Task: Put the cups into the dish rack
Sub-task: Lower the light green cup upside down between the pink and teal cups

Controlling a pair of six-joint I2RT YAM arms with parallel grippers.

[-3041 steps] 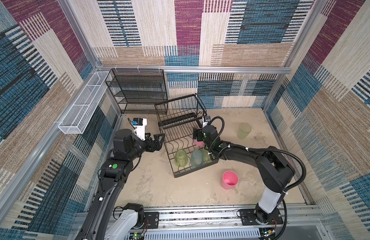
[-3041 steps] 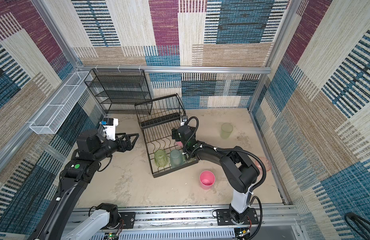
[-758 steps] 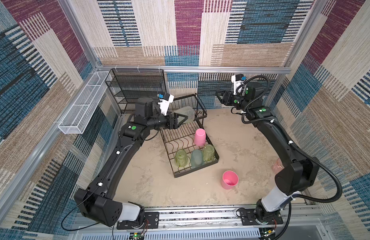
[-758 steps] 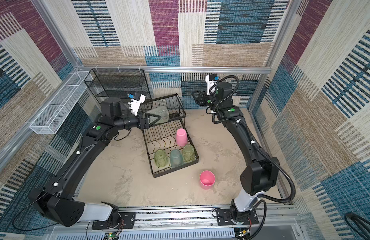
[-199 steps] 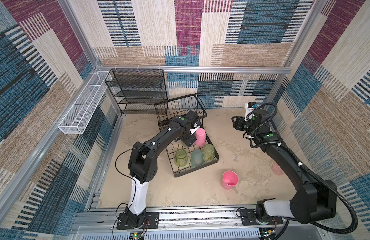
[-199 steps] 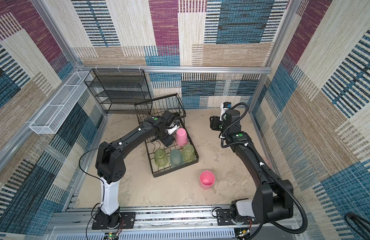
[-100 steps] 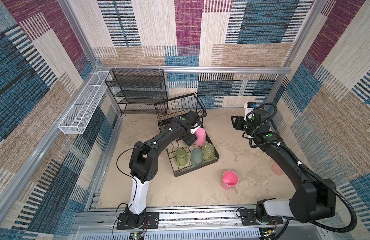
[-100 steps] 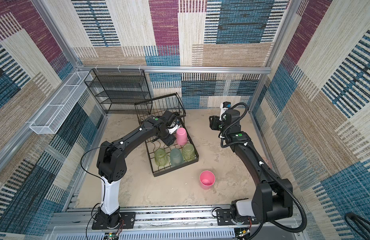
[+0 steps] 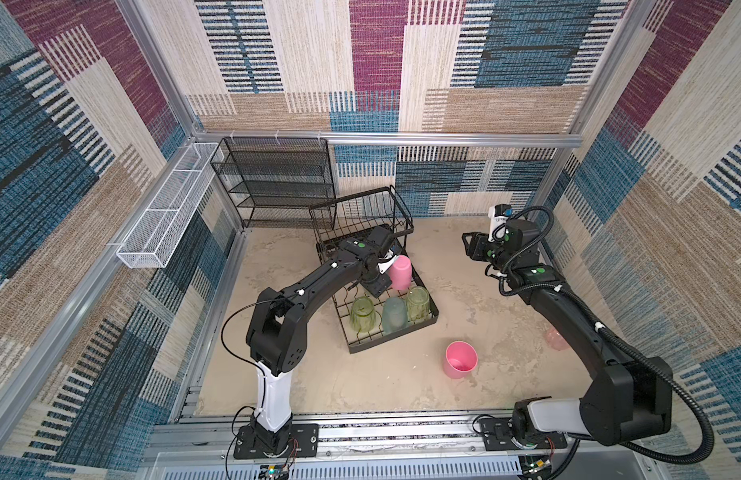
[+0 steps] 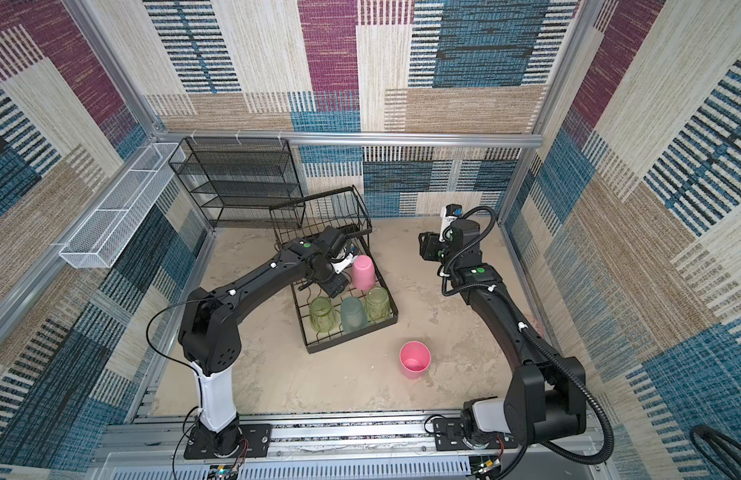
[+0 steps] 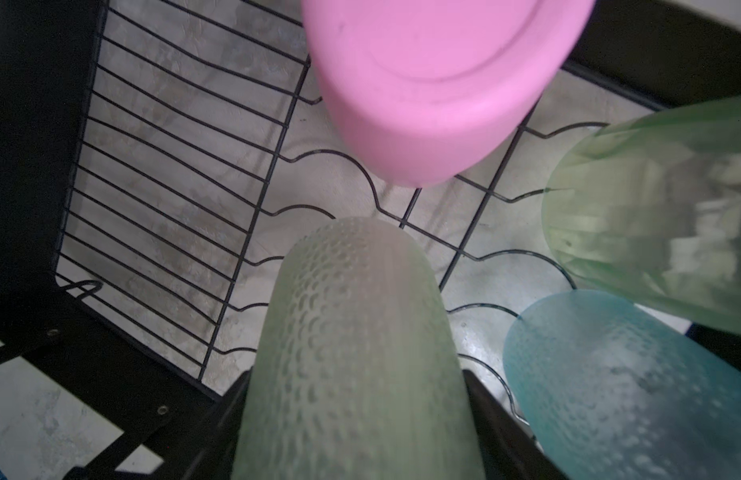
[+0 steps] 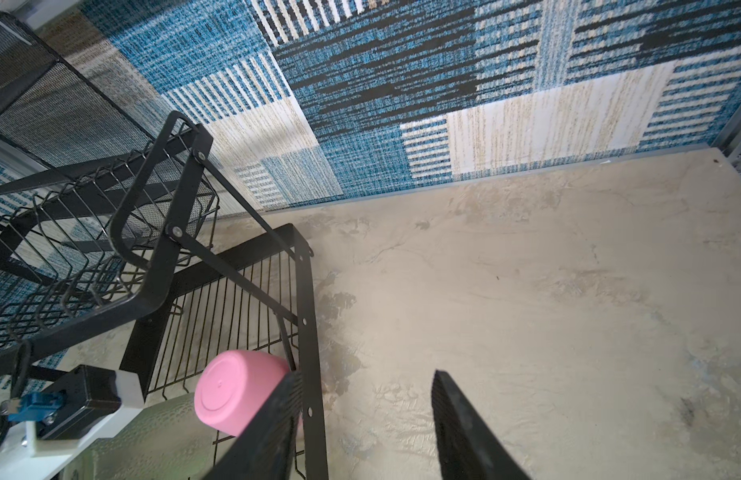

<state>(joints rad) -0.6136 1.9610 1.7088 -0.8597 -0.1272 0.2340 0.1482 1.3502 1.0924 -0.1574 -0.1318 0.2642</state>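
Note:
My left gripper (image 11: 356, 395) is shut on a dimpled yellow-green cup (image 11: 356, 332), holding it bottom-first over the lower tier of the black wire dish rack (image 9: 391, 343). In both top views the arm hides this cup. Beside it an upturned pink cup (image 9: 401, 272) stands in the rack. In the front row are a yellow-green cup (image 9: 362, 313), a teal cup (image 9: 393, 314) and another yellow-green cup (image 9: 418, 303). A second pink cup (image 9: 460, 359) stands upright on the table. My right gripper (image 9: 468, 245) hangs open and empty right of the rack.
A reddish-pink cup (image 9: 555, 338) shows partly behind the right arm near the right wall. The black mesh shelf unit (image 9: 277, 183) stands at the back and a white mesh trough (image 9: 165, 208) hangs on the left wall. The rack's upper basket (image 9: 360, 208) rises behind my left gripper.
Over the last second both arms have stayed almost still. A few seconds before, my left gripper came down with the cup from the upper basket to the lower tier, and the right arm lowered.

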